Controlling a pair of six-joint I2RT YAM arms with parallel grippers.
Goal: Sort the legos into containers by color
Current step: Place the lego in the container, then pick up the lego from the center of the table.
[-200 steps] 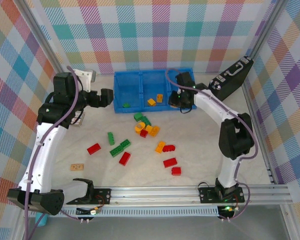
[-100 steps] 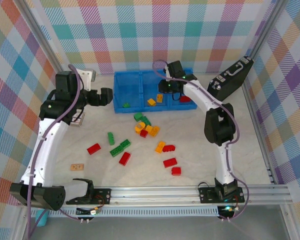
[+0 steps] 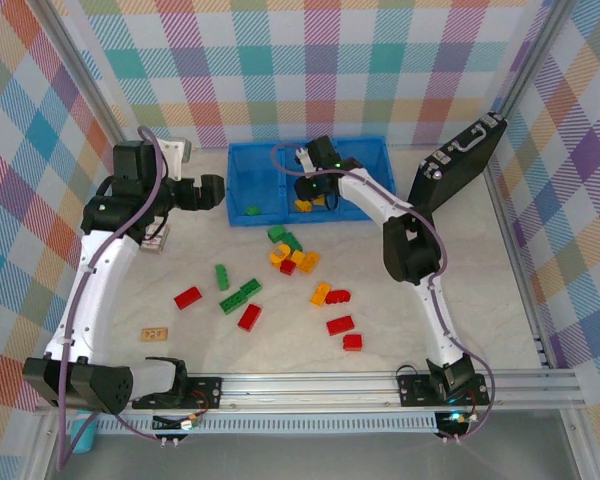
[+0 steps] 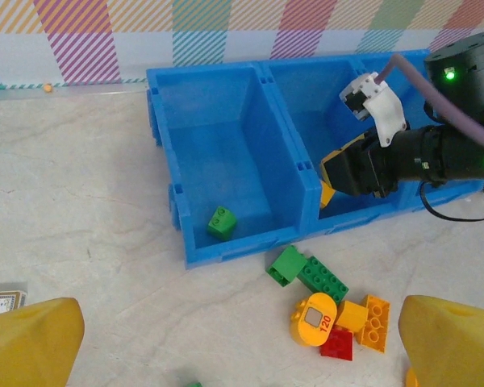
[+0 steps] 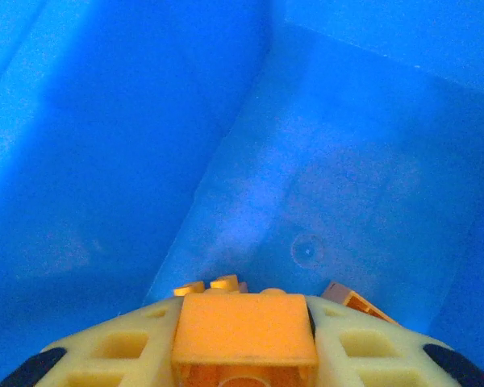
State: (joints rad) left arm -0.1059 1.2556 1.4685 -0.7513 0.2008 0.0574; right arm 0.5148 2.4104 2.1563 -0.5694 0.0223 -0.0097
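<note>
Right hand [image 5: 244,348] around orange brick [image 5: 244,325]

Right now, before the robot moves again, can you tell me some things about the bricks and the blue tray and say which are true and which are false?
1. A small green studded plastic brick lies in the leftmost compartment of the bright blue plastic tray. True.
2. The left gripper is squeezing a red brick. False: it is open and holds nothing, beside the tray.
3. The right gripper has an orange-yellow brick between its fingers, in the middle compartment. True.
4. All the red bricks are in the tray. False: several red bricks lie on the table.
5. The flat tan wooden tile is in the tray. False: it lies on the table, near the left arm's base.
</note>
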